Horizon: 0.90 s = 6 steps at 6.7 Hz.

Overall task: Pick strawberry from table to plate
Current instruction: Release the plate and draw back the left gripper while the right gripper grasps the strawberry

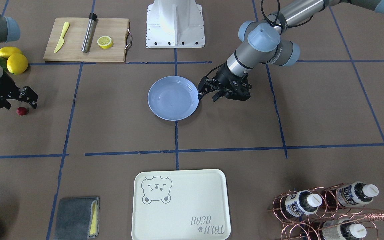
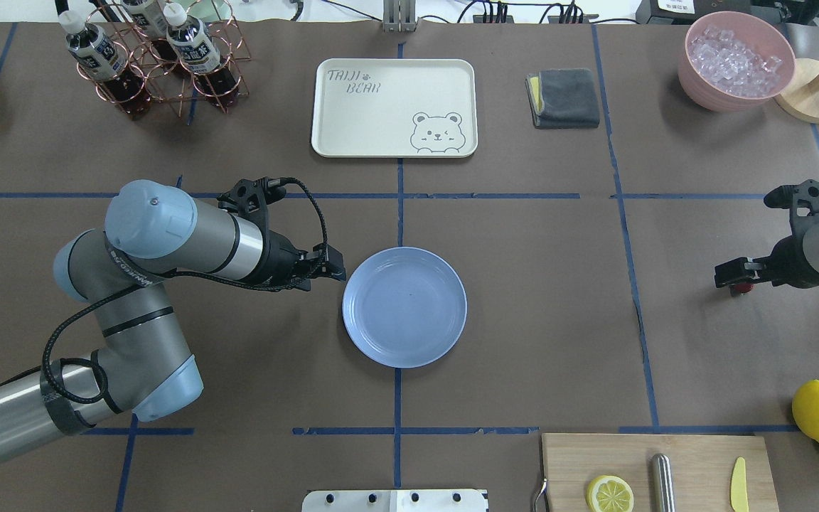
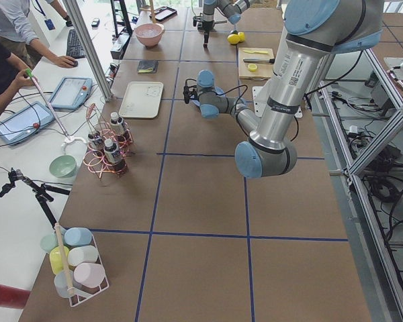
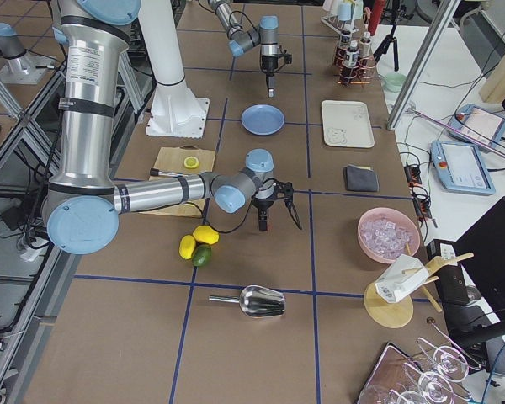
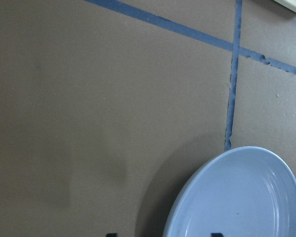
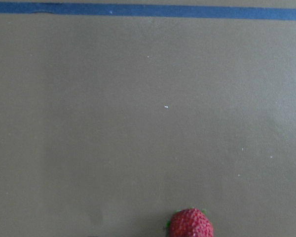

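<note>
Brown-paper table [image 1: 312, 110]: carries everything; both claws hang low over it, each near its own spot.
Pale-blue plate [image 1: 173, 97]: lies well apart from the right claw and just beside the left claw's tips. It is bare, so the berry's place is not yet filled.
Left claw [image 1: 207, 96]: jaws spread and holding nothing, tips just off the plate's rim. I judge it is parked there, out of the way rather than working.
Right claw [image 1: 33, 101]: jaws look spread and hold nothing. It is set low and close to the berry, most likely lined up for a grasp.
Strawberry [image 1: 21, 111]: rests on the table just beside the right claw's tips, not between them. In the right wrist view it sits at the lower edge, so the claw probably has to shift over it a little before closing.
</note>
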Available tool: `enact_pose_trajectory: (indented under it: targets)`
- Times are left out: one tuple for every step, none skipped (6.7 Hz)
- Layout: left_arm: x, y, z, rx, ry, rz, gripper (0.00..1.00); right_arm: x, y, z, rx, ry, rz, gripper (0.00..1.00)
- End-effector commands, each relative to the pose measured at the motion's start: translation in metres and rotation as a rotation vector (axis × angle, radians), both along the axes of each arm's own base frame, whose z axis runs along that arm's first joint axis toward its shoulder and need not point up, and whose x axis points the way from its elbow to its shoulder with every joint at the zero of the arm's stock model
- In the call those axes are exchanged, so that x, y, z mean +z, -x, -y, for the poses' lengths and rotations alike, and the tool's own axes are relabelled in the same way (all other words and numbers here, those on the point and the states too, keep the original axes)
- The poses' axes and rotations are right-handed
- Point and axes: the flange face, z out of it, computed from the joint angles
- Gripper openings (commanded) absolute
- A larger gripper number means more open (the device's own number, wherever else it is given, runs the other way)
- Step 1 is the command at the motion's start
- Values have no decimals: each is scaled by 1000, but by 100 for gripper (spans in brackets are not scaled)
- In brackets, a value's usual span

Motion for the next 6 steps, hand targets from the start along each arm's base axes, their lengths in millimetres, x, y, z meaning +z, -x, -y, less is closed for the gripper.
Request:
enact_pose_trajectory:
  targets:
    - [-1, 0, 0, 0, 0, -1, 71, 15, 1, 1, -1, 14, -16, 95]
    - [-1, 0, 0, 0, 0, -1, 71, 19, -3, -3, 0, 14, -16, 92]
    - [-1, 0, 0, 0, 0, -1, 71, 19, -3, -3, 4, 19, -14, 87]
    - [-1, 0, 0, -2, -1, 0, 71, 19, -4, -3, 6, 19, -15, 75]
    - [-1, 0, 0, -2, -1, 0, 72, 19, -3, -2, 6, 19, -15, 62]
    - [-1, 0, 0, -2, -1, -2, 72, 19, -3, -2, 7, 19, -16, 54]
